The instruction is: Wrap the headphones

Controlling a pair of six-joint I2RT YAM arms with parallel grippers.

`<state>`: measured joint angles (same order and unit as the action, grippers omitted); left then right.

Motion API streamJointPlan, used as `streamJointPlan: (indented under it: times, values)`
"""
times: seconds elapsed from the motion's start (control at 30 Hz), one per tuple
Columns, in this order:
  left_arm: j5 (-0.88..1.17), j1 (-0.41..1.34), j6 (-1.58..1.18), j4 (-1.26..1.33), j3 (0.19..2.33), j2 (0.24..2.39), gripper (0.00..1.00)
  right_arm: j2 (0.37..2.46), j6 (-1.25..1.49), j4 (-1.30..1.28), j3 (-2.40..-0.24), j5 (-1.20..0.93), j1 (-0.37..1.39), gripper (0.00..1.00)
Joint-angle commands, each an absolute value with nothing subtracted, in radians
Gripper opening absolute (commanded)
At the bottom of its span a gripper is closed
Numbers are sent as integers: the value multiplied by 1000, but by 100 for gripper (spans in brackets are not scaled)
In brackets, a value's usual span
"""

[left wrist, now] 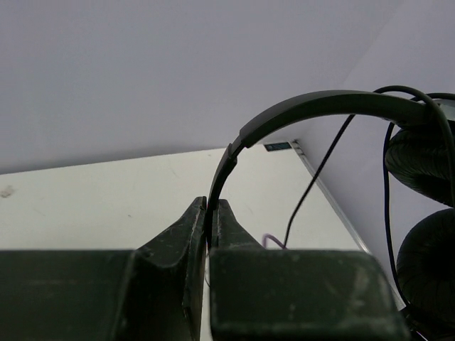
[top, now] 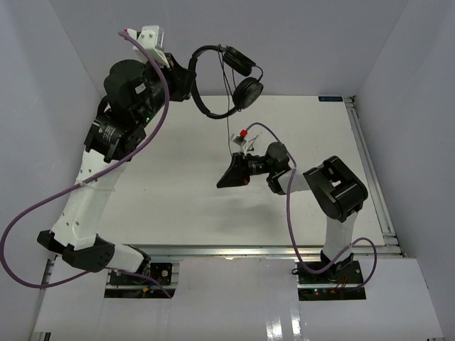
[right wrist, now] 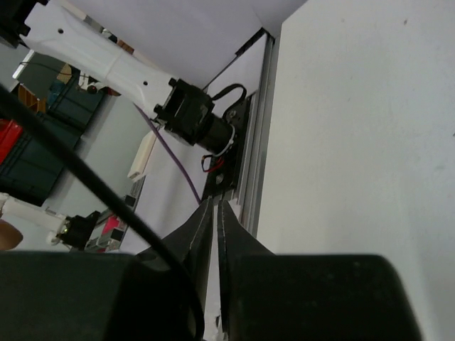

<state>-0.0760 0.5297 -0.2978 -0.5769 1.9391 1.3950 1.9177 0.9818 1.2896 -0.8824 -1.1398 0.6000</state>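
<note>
The black headphones (top: 220, 78) hang in the air above the far side of the table. My left gripper (top: 186, 79) is raised and shut on the thin headband (left wrist: 320, 105), which passes between its fingertips in the left wrist view (left wrist: 211, 202). The two ear cups (left wrist: 426, 160) hang to the right. The thin cord (top: 229, 128) runs straight down to my right gripper (top: 222, 182), which hovers over the table's middle. In the right wrist view its jaws (right wrist: 215, 204) are closed to a sliver. The cord (right wrist: 85, 174) crosses the left finger and curls in towards the jaw base.
The white table (top: 178, 185) has a metal rail (top: 370, 163) along its right edge and grey walls on three sides. Purple arm cables (top: 153, 121) loop beside both arms. The left arm's base (right wrist: 192, 117) shows in the right wrist view.
</note>
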Motion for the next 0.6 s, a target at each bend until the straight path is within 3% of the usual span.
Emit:
streamJointPlan:
  times: [0.0, 0.13, 0.23, 0.43, 0.57]
  values:
    - [-163, 426, -263, -614, 2029, 1427, 0, 1762, 899, 1472, -784, -1198, 596, 10]
    - [-205, 343, -259, -597, 1996, 1432, 0, 1617, 623, 1174, -723, -1192, 588, 8]
    - [-212, 284, -269, -577, 1958, 1447, 0, 1489, 330, 698, -732, -1121, 591, 8]
    - [-262, 224, -215, -545, 1859, 1513, 0, 1350, -154, 65, -865, -894, 609, 8]
    - [-303, 218, -140, -532, 1768, 1571, 0, 1268, -359, -187, -986, -699, 640, 8]
